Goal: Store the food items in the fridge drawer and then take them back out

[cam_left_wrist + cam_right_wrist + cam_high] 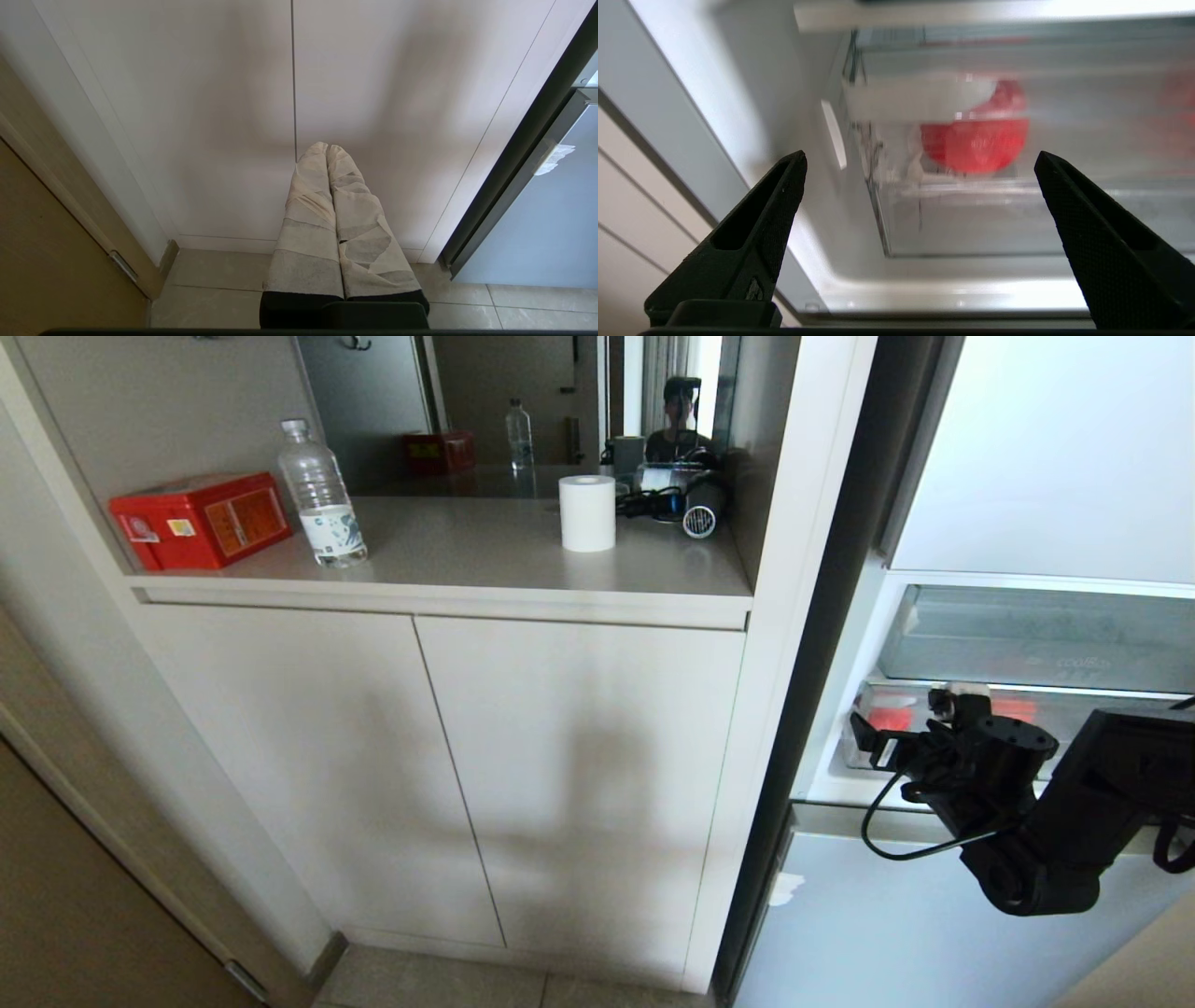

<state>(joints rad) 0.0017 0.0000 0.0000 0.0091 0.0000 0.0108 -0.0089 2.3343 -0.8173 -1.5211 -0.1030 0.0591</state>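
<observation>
With its fingers spread wide and empty, your right gripper (920,186) faces the fridge drawer (971,219), the red food item (976,147) lying behind its clear front. You appear between storing and retrieving; reaching the fruit calls for clearing that wall first. Your left gripper (327,154) hangs pressed together by the cabinet.

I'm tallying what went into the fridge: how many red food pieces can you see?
1: a red fruit behind the fridge drawer's clear front wall. Red blurs farther along may be others.

One red box (199,519), one water bottle (321,495), one paper roll (587,512) — and one red fruit (976,144).
</observation>
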